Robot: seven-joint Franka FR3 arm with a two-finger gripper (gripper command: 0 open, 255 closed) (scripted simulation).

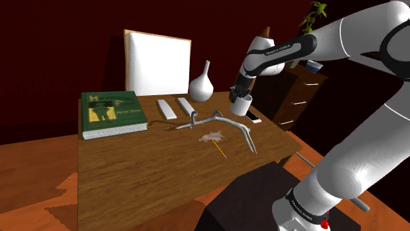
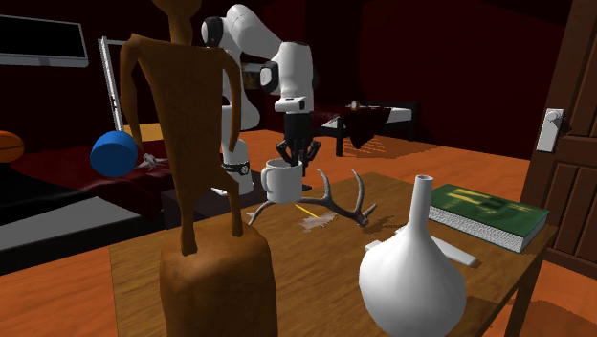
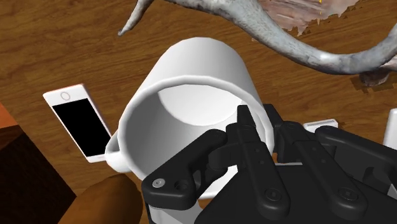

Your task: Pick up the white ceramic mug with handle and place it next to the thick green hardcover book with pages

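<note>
Although the table (image 1: 131, 177) is broad, the task plays out along its far half, where the white arm (image 1: 368, 39) reaches in from the shoulder view's right. The green book (image 1: 112, 113) lies flat near the far left corner in that view, well apart from the mug, with the grey antlers (image 1: 220, 125) sprawled between them. The white mug (image 1: 241, 104) hangs upright, seemingly clear of the table. The gripper (image 1: 236, 95) is clamped on its rim, one finger inside and one outside, and a phone (image 1: 253, 117) lies just below. The pick-up looks done. What is left is the carry across, over or round the antlers, and the set-down on bare wood beside the book.
</note>
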